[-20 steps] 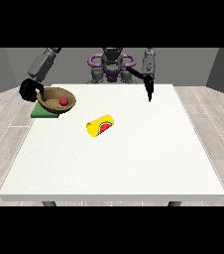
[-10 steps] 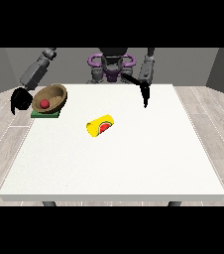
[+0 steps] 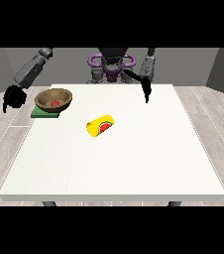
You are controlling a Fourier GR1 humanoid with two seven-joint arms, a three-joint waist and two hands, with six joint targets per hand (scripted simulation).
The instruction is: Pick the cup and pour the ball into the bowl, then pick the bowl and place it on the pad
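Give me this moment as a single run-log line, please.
bowl: on pad, ball inside | cup: on its side, mid-table | robot hand at view's left: clear of bowl

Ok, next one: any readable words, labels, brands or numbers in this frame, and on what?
None can be read.
The yellow cup, lying on its side on the table, carries a red and green picture, not lettering.
The wooden bowl, green pad and both hands carry no markings.

One view, taken from across the table [image 3: 134,163], raised and looking down its length at the robot [image 3: 112,67], which faces the camera, small and far at the top.
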